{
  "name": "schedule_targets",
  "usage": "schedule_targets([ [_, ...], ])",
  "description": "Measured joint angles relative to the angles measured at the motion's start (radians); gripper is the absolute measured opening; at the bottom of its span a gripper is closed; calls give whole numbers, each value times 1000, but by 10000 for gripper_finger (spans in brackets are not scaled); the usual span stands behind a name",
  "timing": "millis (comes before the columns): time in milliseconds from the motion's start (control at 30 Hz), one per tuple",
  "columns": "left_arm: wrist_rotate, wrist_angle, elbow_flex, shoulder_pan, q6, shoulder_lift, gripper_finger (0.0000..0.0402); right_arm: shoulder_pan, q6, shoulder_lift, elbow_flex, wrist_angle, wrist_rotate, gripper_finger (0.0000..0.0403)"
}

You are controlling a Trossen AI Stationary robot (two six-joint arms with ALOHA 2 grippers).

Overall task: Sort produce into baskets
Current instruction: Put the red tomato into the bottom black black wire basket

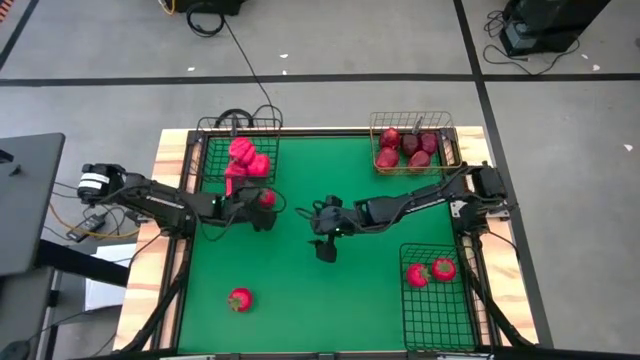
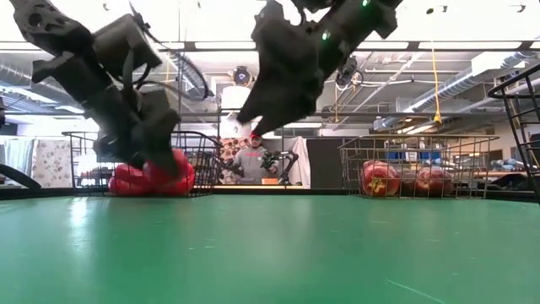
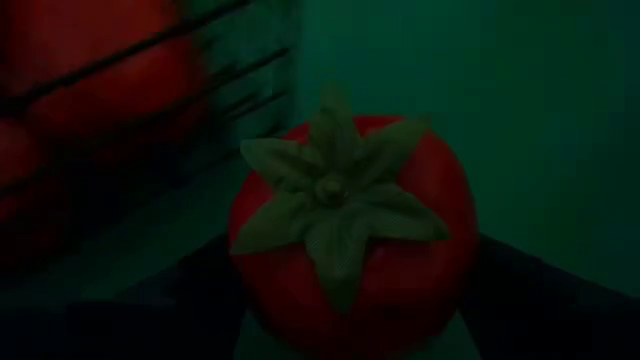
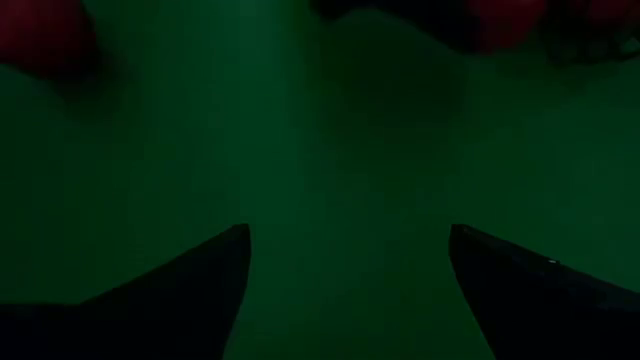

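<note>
The left gripper [image 1: 265, 203], jaws spread around a tomato [image 3: 350, 235], sits just beside the squarish black basket [image 1: 205, 160] of peppers [image 1: 247, 158]. The right gripper [image 1: 325, 248] hovers near that basket with jaws spread, holding nothing.

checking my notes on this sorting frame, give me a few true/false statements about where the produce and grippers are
1. The gold basket holds dark red apples. True.
2. The long black basket is full of peppers. False: it holds two tomatoes at its far end.
3. The left gripper has a tomato between its fingers, beside the squarish black basket. True.
4. The right gripper carries an apple. False: it is open and has nothing in it, over the green mat.
5. No produce is left loose on the mat. False: one tomato lies near the front left.
</note>
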Motion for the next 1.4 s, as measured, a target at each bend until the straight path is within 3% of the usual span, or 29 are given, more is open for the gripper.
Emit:
schedule_targets([
  [167, 12, 189, 0, -77, 160, 0, 302, 18, 46, -65, 0, -20, -55, 350],
  [267, 55, 313, 0, -122, 243, 0, 302, 55, -66, -100, 0, -37, -74, 350],
  [500, 203, 601, 0, -182, 359, 0, 305, 161, -337, -120, 0, -53, 155, 350],
  [767, 346, 741, 1, -187, 378, 35, 305, 204, -503, -120, 0, 106, 344, 351],
  [967, 455, 834, 3, -187, 283, 116, 305, 207, -703, -120, 0, 97, 273, 353],
  [1133, 518, 836, 40, -186, 263, 169, 305, 209, -741, -120, -1, 59, 161, 382],
  [1400, 586, 822, 141, -186, 295, 237, 305, 211, -783, -120, -1, 70, 153, 399],
])
